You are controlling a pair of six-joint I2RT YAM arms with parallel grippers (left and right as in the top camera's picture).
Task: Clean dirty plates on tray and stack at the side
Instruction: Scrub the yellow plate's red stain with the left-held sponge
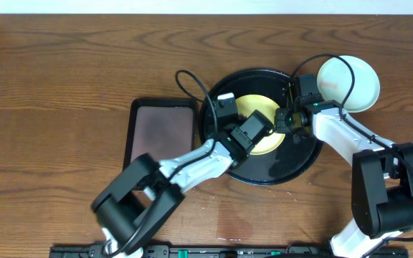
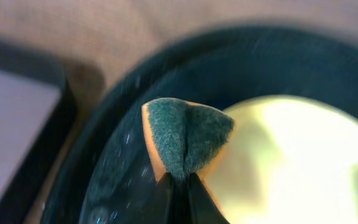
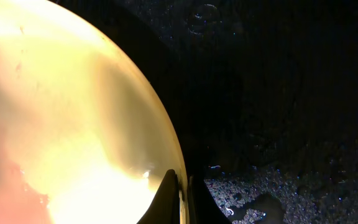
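Yellow plate [image 1: 253, 107] lies mid-tray [image 1: 278, 168]. L gripper [image 2: 179, 185] is clamped on the sponge [image 2: 185, 134], over the plate's edge. R gripper [image 3: 180, 190] pinches the plate rim, steadying it. Red smear [image 3: 5, 193] shows on the plate. Best approach, prob.: press sponge flat, short strokes across smear, R grip firm so plate doesn't skid. Pale plate sits beside tray.
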